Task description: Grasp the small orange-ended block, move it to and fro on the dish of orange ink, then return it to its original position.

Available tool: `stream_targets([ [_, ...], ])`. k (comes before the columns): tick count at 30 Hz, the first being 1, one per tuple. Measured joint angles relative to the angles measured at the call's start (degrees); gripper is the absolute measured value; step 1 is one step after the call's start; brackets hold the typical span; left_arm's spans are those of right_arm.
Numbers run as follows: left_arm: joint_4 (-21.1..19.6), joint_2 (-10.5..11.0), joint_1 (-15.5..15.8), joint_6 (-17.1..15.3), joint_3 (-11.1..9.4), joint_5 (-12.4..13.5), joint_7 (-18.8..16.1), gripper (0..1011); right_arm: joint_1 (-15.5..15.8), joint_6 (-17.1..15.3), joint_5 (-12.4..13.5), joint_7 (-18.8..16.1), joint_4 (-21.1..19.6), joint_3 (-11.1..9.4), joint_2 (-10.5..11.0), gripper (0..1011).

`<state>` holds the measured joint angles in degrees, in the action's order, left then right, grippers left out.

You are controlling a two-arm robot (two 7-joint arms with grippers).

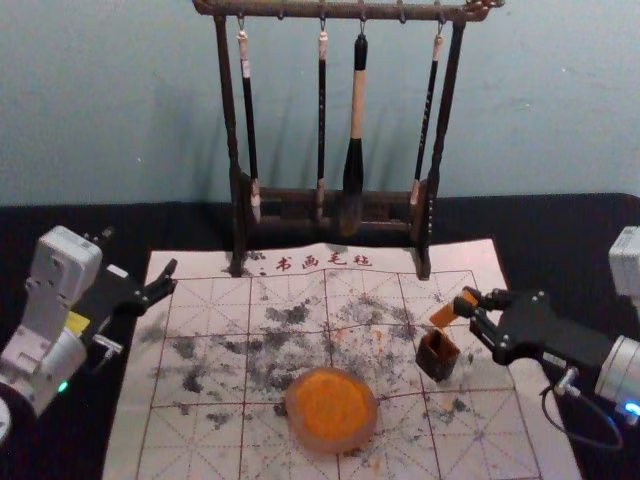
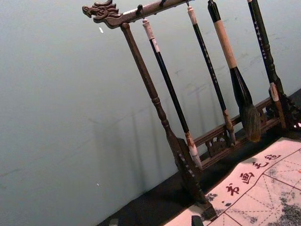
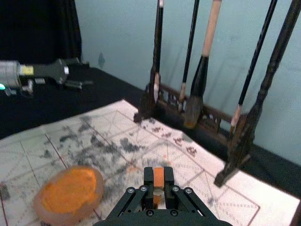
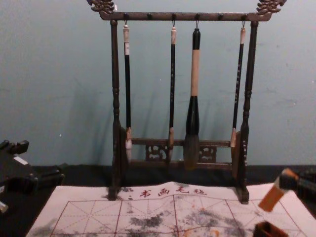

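In the head view my right gripper (image 1: 474, 305) is shut on the orange-ended block (image 1: 444, 315), which is tilted above the mat beside a small dark box (image 1: 437, 356). The right wrist view has the block (image 3: 158, 178) pinched between the fingertips of the right gripper (image 3: 158, 183). In the chest view the block (image 4: 272, 198) slants down over the mat, up and behind the box (image 4: 269, 230). The round dish of orange ink (image 1: 331, 409) lies on the mat, left of and nearer than the box. My left gripper (image 1: 160, 284) is parked open at the mat's left edge.
A wooden rack (image 1: 236, 190) with several hanging brushes stands at the mat's far edge. The paper mat (image 1: 200, 430), with a red grid and grey stains, lies on a black-covered table (image 1: 560, 225). A wall rises behind.
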<state>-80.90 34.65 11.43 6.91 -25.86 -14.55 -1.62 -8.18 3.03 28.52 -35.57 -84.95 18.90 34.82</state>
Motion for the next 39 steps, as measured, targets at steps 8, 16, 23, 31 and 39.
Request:
stream_targets([
  [8, 0.00, 0.00, 0.00, 0.00, 0.00, 0.00, 0.00, 1001, -0.11, -0.32, 2.10, -0.95, -2.43, -0.02, 1.16, 85],
  [16, 0.00, 0.00, 0.00, 0.00, 0.00, 0.00, 0.00, 1002, -0.95, -1.00, 1.98, -0.83, -3.03, 1.18, 1.77, 86],
  [23, 0.00, 0.00, 0.00, 0.00, 0.00, 0.00, 0.00, 1001, -3.03, -2.28, -0.10, -1.24, -2.88, 3.89, 1.96, 85],
  [31, 0.00, 0.00, 0.00, 0.00, 0.00, 0.00, 0.00, 1002, -4.89, -5.41, -1.31, -2.43, -3.22, 6.66, 2.50, 86],
  [39, 0.00, 0.00, 0.00, 0.00, 0.00, 0.00, 0.00, 1001, -6.82, -8.44, -1.42, -5.07, -5.10, 9.81, 4.03, 85],
])
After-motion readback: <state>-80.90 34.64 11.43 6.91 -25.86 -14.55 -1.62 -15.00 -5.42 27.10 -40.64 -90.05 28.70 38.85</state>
